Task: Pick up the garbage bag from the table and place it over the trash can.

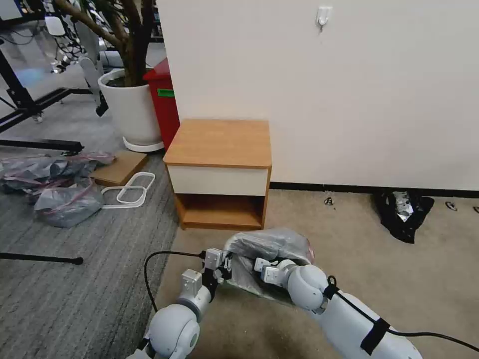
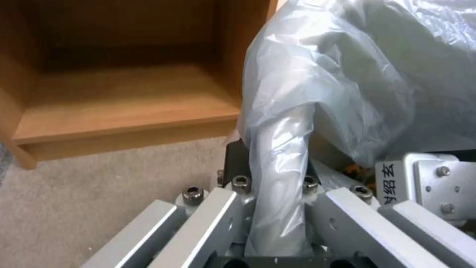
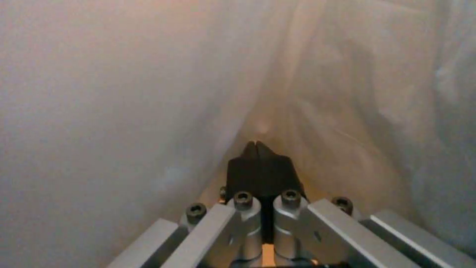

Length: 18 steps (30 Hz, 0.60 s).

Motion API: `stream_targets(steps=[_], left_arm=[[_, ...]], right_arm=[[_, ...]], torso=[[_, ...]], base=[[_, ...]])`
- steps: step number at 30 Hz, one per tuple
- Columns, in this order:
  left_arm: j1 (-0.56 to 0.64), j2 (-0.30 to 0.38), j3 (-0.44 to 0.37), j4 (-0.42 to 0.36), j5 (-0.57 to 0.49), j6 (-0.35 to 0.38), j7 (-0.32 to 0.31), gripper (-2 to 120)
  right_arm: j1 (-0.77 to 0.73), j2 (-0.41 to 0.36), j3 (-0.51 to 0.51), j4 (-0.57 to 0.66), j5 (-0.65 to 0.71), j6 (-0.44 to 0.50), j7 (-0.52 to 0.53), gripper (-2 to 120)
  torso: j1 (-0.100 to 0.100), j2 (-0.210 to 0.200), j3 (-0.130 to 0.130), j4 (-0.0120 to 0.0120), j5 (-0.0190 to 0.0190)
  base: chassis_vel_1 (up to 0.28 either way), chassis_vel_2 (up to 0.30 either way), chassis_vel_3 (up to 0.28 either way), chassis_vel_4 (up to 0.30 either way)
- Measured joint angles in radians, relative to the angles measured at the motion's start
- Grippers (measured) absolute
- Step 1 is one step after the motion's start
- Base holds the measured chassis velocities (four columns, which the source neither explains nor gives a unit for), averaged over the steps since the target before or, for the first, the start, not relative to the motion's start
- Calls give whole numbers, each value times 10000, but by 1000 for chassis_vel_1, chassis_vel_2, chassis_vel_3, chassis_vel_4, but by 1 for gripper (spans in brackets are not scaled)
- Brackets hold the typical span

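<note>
The garbage bag (image 1: 267, 245), thin grey film with a pink band at its right edge, bulges on the beige carpet in front of the table (image 1: 219, 142), whose wooden top is bare. My left gripper (image 1: 223, 263) is at the bag's left side, shut on a twisted fold of the garbage bag (image 2: 277, 175). My right gripper (image 1: 262, 265) reaches into the bag from the front. Its black fingertips (image 3: 248, 156) are pressed together, and the film (image 3: 148, 93) gathers at them. The trash can is hidden under the bag.
Left of the table stand a tall red bin (image 1: 163, 99) and a white planter (image 1: 130, 112). Bulging grey-pink bags (image 1: 60, 189), a cardboard sheet (image 1: 119, 167) and white frames (image 1: 130, 189) lie on the grey carpet. A black bag (image 1: 401, 209) sits by the wall at right.
</note>
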Motion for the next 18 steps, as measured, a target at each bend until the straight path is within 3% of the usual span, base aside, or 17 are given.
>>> stream_targets(steps=[18], left_arm=[[84,-43,47,-19,-7,17,-1,1]], right_arm=[[-29,347,162,-585,-110,28,236,0]], torso=[[0,0,0,0,0]], base=[[0,0,0,0]])
